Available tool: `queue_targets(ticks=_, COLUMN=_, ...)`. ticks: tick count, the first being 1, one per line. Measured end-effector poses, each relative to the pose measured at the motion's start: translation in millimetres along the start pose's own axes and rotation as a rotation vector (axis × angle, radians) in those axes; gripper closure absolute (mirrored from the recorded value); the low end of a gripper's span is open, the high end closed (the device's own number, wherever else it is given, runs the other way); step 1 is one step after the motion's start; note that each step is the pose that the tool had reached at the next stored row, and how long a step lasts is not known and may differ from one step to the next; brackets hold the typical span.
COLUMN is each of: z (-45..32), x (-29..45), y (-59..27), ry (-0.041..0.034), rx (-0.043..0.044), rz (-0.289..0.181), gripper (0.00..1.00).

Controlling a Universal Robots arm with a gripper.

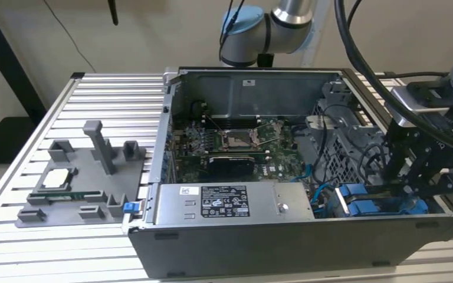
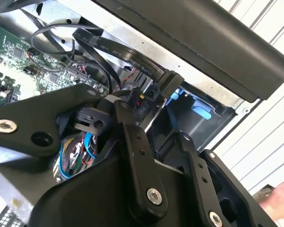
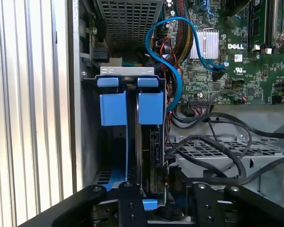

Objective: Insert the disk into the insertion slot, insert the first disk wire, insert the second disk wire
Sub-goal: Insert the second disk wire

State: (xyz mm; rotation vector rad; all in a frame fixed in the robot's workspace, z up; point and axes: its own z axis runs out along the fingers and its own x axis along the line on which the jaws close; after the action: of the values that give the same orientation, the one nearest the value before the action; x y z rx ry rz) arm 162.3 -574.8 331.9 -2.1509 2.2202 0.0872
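The disk (image 3: 154, 156) stands on edge in the insertion slot (image 3: 125, 71), a grey metal bay, with its blue carrier tabs (image 3: 150, 108) showing. In the exterior view the blue carrier (image 1: 376, 206) sits at the case's front corner on the exterior view's right. My gripper (image 1: 415, 188) hangs right over it. In the second wrist view my gripper (image 2: 146, 113) is shut on a black wire connector (image 2: 143, 106) with red and yellow leads. A flat black cable ends in a second black plug (image 2: 168, 84) just past it, beside a blue tab (image 2: 201, 111).
A blue data cable (image 3: 175, 71) loops from the motherboard (image 1: 226, 141) towards the bay. Loose black cables (image 3: 217, 142) cross a perforated plate beside the disk. The power supply (image 1: 226, 203) fills the case's front. A grey fixture (image 1: 85, 188) with parts sits on the table at the exterior view's left.
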Motion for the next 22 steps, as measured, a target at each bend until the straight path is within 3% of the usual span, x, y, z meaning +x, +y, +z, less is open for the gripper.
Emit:
queue_targets(ticks=2, z=-3.0, x=-0.1, y=0.0, ry=-0.0008, rx=-0.0001, rz=0.000, gripper=0.00)
queue_targets(ticks=11, z=-41.4, x=-3.1, y=0.2, ry=-0.0003, rx=-0.0002, rz=0.000, gripper=0.00)
queue_targets(ticks=18, z=-43.0, x=-3.3, y=-1.1, ry=-0.0003, rx=-0.0016, rz=0.000, gripper=0.00)
queue_targets(ticks=22, z=-43.2, x=-3.6, y=-12.6, ry=0.0004, rx=-0.0272, rz=0.002, gripper=0.00)
